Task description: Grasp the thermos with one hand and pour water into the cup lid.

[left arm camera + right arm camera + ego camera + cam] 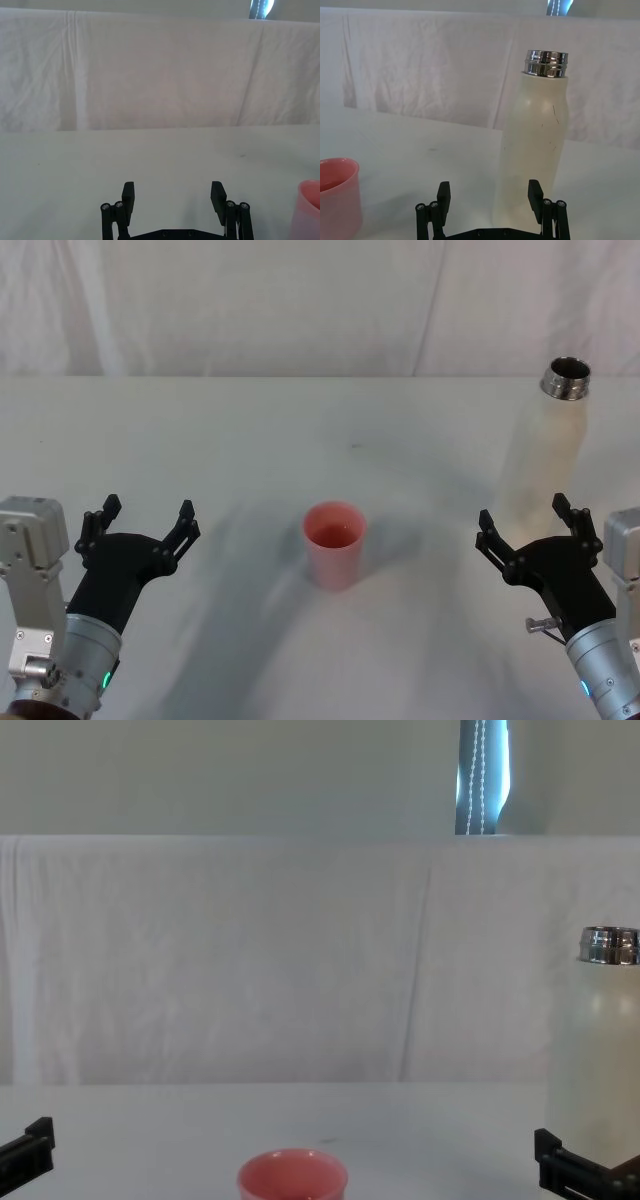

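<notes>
Right gripper (527,521): fingers spread wide, nothing between them. It sits low over the table (250,440) on the robot's right, pointing forward, with the thermos (545,445) directly ahead of it. In the right wrist view the gripper (490,196) faces the thermos (535,150), whose base stands just beyond the fingertips and nearer one of them than the other; no contact is visible.

Left gripper (143,522): fingers likewise spread apart and empty. It rests low on the robot's left, pointing forward, well apart from the cup lid (334,544). The left wrist view shows the gripper (174,196) over bare table, with the pink rim of the cup lid (307,210) at the frame's edge.

Thermos: upright on the table at the right, cream-white body, steel threaded neck open at the top. The chest view shows it (598,1050) standing tall behind the right fingertip (548,1148).

Cup lid: upright, near the middle of the table, between the two grippers and touching neither. In the right wrist view the inside bottom of the cup lid (337,197) is not visible, and no liquid shows. The chest view shows its rim (292,1175) low in the centre.

A white cloth (250,960) hangs behind the table.
</notes>
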Robot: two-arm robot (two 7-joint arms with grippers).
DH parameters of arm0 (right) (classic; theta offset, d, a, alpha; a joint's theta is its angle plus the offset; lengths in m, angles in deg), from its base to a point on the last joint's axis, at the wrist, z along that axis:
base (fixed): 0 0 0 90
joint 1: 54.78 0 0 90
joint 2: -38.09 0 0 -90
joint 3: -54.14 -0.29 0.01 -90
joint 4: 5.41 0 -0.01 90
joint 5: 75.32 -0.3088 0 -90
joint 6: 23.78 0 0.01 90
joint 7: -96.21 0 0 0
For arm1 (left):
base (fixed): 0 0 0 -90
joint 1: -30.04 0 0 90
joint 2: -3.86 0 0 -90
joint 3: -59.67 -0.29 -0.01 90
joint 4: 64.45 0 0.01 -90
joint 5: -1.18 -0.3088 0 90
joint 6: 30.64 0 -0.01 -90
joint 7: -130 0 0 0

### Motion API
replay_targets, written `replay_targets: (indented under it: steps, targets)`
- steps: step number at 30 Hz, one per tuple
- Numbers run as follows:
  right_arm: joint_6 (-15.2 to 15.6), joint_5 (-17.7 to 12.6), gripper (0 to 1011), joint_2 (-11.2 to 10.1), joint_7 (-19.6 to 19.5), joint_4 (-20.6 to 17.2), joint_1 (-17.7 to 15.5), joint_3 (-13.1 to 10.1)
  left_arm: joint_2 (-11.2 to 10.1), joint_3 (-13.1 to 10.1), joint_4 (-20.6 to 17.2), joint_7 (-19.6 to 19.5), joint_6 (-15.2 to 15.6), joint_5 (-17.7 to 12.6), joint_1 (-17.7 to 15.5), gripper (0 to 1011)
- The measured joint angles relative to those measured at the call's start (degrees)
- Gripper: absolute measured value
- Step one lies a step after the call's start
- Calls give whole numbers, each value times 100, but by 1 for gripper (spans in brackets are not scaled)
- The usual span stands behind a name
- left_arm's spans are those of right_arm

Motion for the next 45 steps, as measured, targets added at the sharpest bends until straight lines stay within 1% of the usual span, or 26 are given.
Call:
replay_targets:
  steps: [4, 12, 23, 28, 36, 45]
  targets:
    - [0, 0, 1001, 4, 4, 0, -1, -6, 0, 0, 0, 0, 0, 0, 0, 1001]
    - [-27, -103, 1001, 139, 163, 28, 36, -219, 0, 0, 0, 0, 0, 0, 0, 1001]
    - [-30, -195, 1001, 353, 404, 198, 237, -453, 0, 0, 0, 0, 0, 0, 0, 1001]
    - [-29, -186, 1001, 426, 471, 284, 318, -523, 0, 0, 0, 0, 0, 0, 0, 1001]
    - [-90, -86, 1001, 554, 544, 454, 464, -656, 0, 0, 0, 0, 0, 0, 0, 1001]
    - [-127, -32, 1001, 649, 594, 631, 606, -754, 0, 0, 0, 0, 0, 0, 0, 1001]
